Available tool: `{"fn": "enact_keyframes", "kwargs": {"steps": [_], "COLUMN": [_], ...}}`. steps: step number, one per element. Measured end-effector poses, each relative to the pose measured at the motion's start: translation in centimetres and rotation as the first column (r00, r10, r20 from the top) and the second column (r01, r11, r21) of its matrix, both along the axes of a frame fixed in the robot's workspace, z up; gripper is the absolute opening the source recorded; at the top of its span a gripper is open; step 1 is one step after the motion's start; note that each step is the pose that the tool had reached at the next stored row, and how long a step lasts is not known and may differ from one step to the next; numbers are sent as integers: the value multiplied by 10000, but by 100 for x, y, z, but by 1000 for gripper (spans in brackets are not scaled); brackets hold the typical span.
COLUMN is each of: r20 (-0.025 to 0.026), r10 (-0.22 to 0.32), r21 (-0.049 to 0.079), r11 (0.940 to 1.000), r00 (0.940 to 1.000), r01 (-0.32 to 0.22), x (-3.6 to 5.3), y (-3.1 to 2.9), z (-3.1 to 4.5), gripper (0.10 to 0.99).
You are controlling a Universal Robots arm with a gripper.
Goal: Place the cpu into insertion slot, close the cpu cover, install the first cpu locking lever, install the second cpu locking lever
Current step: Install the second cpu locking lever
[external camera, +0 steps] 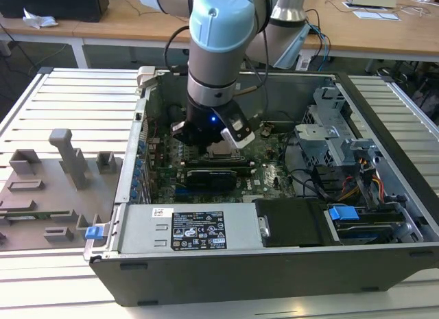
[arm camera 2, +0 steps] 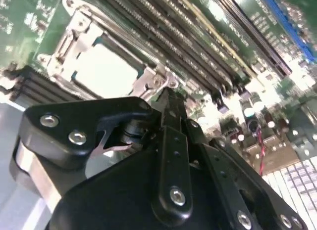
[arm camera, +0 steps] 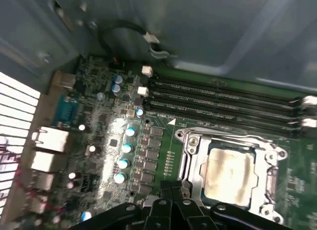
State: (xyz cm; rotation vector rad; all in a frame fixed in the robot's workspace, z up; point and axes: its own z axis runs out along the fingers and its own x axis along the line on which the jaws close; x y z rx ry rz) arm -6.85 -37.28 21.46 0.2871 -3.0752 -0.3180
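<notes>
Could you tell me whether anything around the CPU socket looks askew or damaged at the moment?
Nothing stands out. The cpu lies flat and square in the insertion slot, with the cpu cover down around it.

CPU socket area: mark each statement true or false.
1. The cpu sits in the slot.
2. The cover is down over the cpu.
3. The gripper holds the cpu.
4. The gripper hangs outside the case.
1. True: the cpu lies in the slot.
2. True: the cover frames the chip in both wrist views.
3. False: the gripper carries no chip; its tips sit at the socket's edge.
4. False: it is inside the case, over the motherboard.
</notes>
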Motion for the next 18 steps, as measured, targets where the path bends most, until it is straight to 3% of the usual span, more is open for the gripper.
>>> {"fn": "enact_keyframes", "kwargs": {"steps": [1, 2, 5, 7, 8, 9, 11, 14, 16, 18], "r20": [-8, -55, -291, -362, -400, -425, -426, -423, -425, -424], "r10": [-1, -1, -3, -4, -6, -14, -41, -63, -65, -62], "r21": [-2, -6, -15, -75, -143, -348, -990, -1453, -1502, -1503], "r11": [10000, 10000, 10000, 10000, 9999, 9994, 9951, 9894, 9887, 9886], "r00": [10000, 10000, 9996, 9993, 9992, 9991, 9991, 9991, 9991, 9991], "r01": [1, 1, 2, 1, 0, -1, -1, 0, 1, -2], "x": [25, 89, 275, 377, 441, 504, 525, 526, 525, 527], "y": [5, 16, 44, 61, 79, 124, 235, 340, 362, 371], "z": [2, 2, -22, -41, -54, -67, -71, -65, -14, 98], "gripper": [106, 106, 106, 106, 106, 106, 106, 106, 106, 106]}}
